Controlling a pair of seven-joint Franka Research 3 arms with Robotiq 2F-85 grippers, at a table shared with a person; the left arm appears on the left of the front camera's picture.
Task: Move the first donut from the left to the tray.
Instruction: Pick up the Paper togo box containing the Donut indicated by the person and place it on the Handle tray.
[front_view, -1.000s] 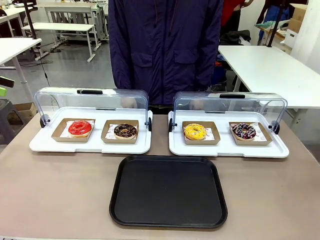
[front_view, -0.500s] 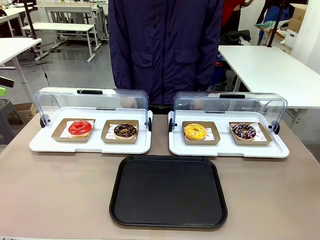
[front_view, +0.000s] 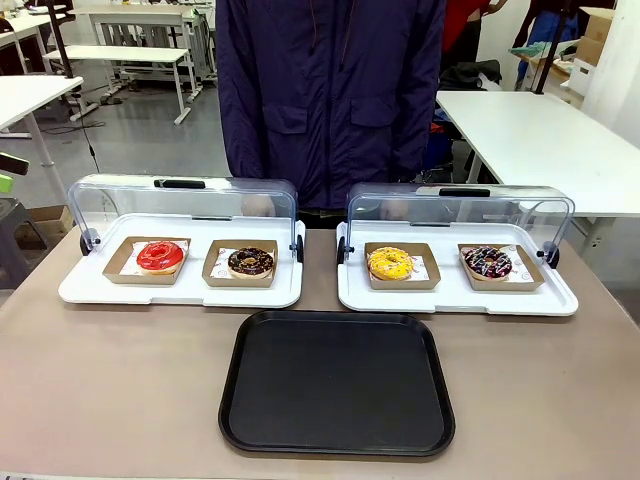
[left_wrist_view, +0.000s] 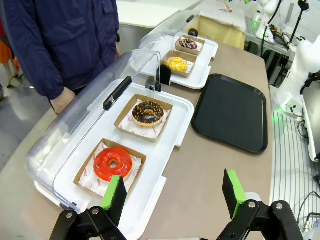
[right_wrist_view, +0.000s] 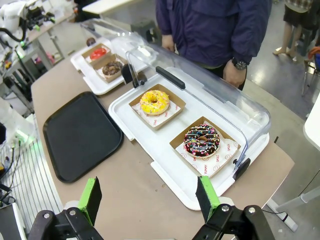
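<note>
The red-iced first donut from the left (front_view: 160, 256) sits in a brown cardboard holder at the left of the left white tray; it also lies below my left gripper as the red donut (left_wrist_view: 113, 164) and far off as the red donut (right_wrist_view: 98, 53). The black tray (front_view: 337, 381) lies flat at the table's near middle, bare; the same black tray (left_wrist_view: 231, 111) and black tray (right_wrist_view: 81, 135) appear in the wrist views. My left gripper (left_wrist_view: 172, 192) hangs open above the table's left end, holding nothing. My right gripper (right_wrist_view: 149, 199) hangs open above the right end, holding nothing.
A chocolate donut (front_view: 250, 262) shares the left white tray (front_view: 180, 290). A yellow donut (front_view: 389, 263) and a sprinkled dark donut (front_view: 488, 262) sit in the right white tray (front_view: 455, 298). Both clear lids stand raised. A person in a dark blue jacket (front_view: 330, 100) stands at the far side.
</note>
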